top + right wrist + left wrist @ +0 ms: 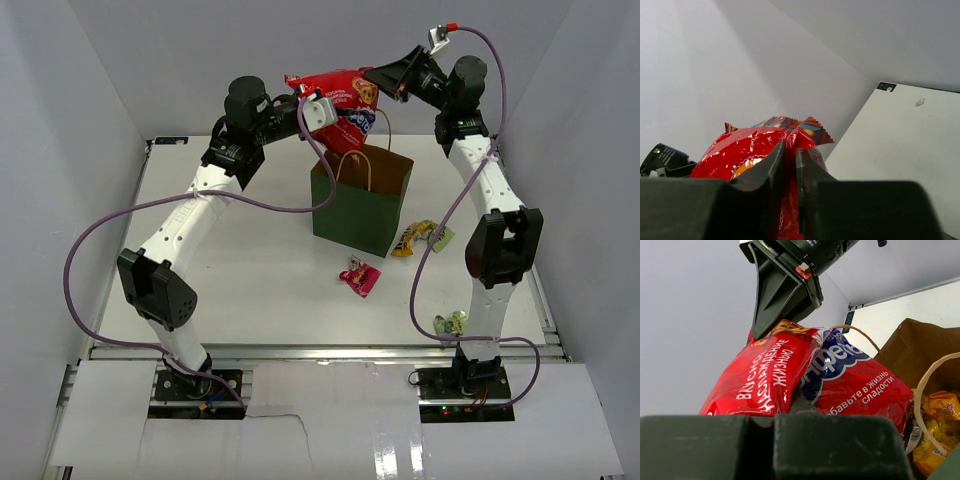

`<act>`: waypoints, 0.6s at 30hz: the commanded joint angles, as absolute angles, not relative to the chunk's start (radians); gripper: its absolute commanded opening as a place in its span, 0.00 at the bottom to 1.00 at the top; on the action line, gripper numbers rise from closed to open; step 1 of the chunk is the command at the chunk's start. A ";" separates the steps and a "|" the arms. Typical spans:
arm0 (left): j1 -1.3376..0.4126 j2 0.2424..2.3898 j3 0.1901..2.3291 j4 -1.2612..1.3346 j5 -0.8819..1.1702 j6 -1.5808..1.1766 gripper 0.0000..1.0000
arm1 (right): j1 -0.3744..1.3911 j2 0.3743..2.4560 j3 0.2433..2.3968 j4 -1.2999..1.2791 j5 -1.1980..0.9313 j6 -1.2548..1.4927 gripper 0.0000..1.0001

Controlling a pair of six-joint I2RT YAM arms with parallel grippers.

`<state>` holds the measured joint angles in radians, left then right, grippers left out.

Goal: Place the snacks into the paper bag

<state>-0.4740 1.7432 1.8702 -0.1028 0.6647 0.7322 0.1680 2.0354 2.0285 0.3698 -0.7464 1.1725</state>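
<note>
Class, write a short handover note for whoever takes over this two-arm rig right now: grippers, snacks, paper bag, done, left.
Left gripper: shut on the large red crinkly chip bag. Right gripper: shut on its other end.
The chip bag hangs between them, near the open top of the upright dark green paper bag.
Done: orange-yellow packets lie inside.
Left: chip bag in, then small pink wrapper, yellow candy pack and two light-green wrappers from the white table.

White table (pixel 250 270), paper bag (pixel 360 215), 4 snack pkts (pixel 360 277)
</note>
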 commanded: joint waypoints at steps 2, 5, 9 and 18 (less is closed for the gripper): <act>-0.457 1.678 1.873 0.095 0.675 0.715 0.00 | 0.135 1.964 2.022 0.495 -0.784 1.198 0.10; -0.445 1.674 1.859 0.118 0.673 0.695 0.00 | 0.120 1.954 2.032 0.534 -0.801 1.209 0.08; -0.440 1.664 1.830 0.136 0.672 0.669 0.00 | 0.101 1.934 2.034 0.595 -0.828 1.224 0.08; -0.431 1.618 1.761 0.150 0.667 0.635 0.00 | 0.071 1.838 1.930 0.751 -0.916 1.267 0.08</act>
<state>-0.4576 1.7260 1.7592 0.0483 0.6853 0.6449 0.0914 1.9408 1.9480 0.5804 -0.8604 1.2274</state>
